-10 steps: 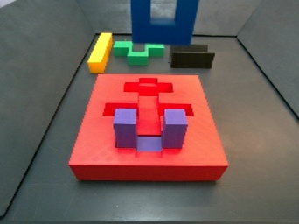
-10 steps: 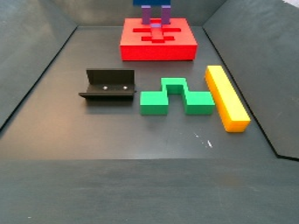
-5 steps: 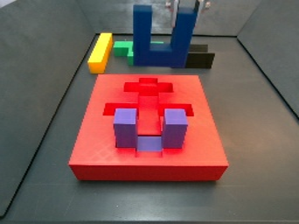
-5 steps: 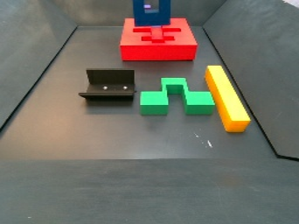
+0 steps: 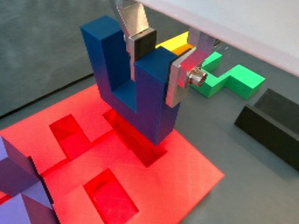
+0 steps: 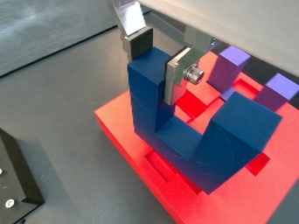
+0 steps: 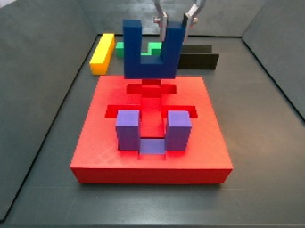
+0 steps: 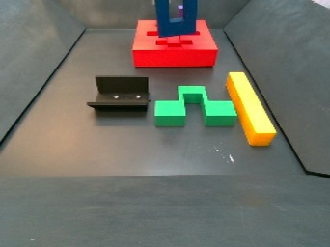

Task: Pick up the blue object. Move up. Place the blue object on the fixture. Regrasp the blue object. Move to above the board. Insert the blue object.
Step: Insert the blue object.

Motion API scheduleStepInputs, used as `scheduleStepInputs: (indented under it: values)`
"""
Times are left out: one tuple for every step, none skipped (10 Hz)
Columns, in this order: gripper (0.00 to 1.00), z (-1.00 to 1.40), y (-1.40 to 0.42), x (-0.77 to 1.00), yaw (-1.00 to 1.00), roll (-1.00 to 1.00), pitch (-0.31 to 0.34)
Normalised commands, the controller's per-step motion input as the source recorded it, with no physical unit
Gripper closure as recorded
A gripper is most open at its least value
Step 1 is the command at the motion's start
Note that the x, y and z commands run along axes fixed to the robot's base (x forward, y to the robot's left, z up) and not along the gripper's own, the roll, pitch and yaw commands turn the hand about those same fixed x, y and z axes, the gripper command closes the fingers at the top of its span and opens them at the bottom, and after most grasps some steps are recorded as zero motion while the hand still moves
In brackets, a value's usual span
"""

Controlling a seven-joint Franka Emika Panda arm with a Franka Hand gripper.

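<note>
Nearest in a side view, bare grey floor (image 8: 142, 183), then the black fixture (image 8: 118, 96) beside a green block (image 8: 194, 105) and a yellow bar (image 8: 250, 106). Farther back, the red board (image 8: 175, 46), purple block (image 7: 152, 130) seated in its far cutout. Above the board's near cross-shaped recess, the blue object (image 7: 154, 54), prongs up, base hanging just over the red surface. Clamped on one prong by the gripper (image 5: 159, 58), silver fingers (image 6: 180, 75) pressed flat against both faces of that prong in both wrist views.
</note>
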Motion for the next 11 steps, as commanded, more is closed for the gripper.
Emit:
scheduleStepInputs:
  values:
    - [1.0,-0.03,-0.09,0.0,-0.43,-0.07,0.084]
    - [1.0,-0.03,-0.09,0.03,-0.36,-0.17,0.0]
    - [1.0,-0.03,-0.05,0.18,-0.27,-0.22,0.0]
    - [1.0,-0.09,0.0,0.25,-0.2,-0.22,-0.034]
    - [1.0,-0.16,0.0,0.33,-0.11,-0.24,-0.091]
    - [1.0,-0.16,0.0,0.33,-0.06,-0.27,-0.114]
    - [1.0,-0.17,0.0,0.2,-0.07,-0.25,-0.1]
    - [1.0,-0.07,0.0,-0.11,-0.06,-0.17,-0.069]
    - [1.0,0.06,0.0,-0.44,0.0,-0.19,-0.211]
    - [1.0,0.3,0.0,-0.69,0.0,-0.13,-0.339]
    - [1.0,0.21,0.0,-0.59,0.0,-0.08,-0.31]
